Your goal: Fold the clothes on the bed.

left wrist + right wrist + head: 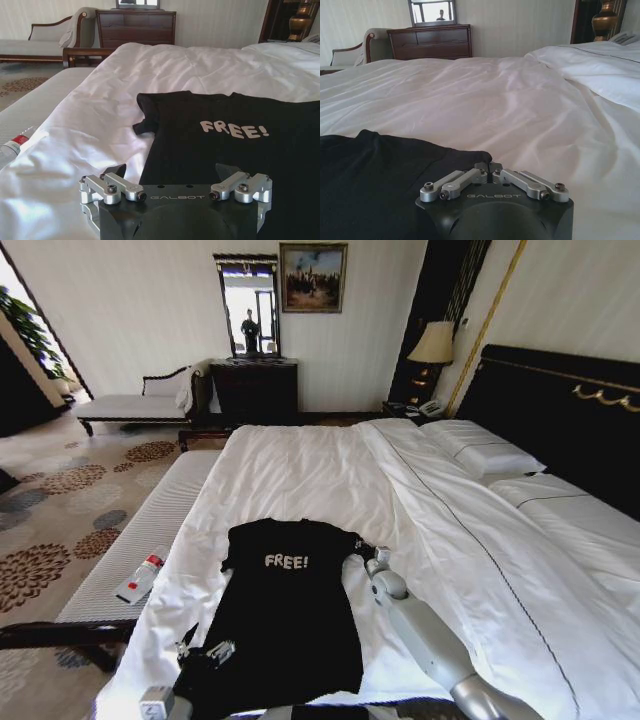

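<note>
A black T-shirt (290,610) with white "FREE!" lettering lies flat, collar away from me, on the white bed (310,470). My left gripper (205,650) sits low at the shirt's near left corner by the hem. In the left wrist view the left gripper (172,172) is open, its fingertips (118,170) wide apart, one on the white sheet and one over the black cloth (225,135). My right gripper (376,558) is at the shirt's right sleeve. In the right wrist view the right gripper (489,166) is shut, pinching the sleeve's edge (470,155).
A grey bench (150,530) runs along the bed's left side with a plastic bottle (140,578) on it. Pillows (490,455) and a dark headboard (560,410) are at the right. A chaise (130,400) and a dresser (255,390) stand by the far wall.
</note>
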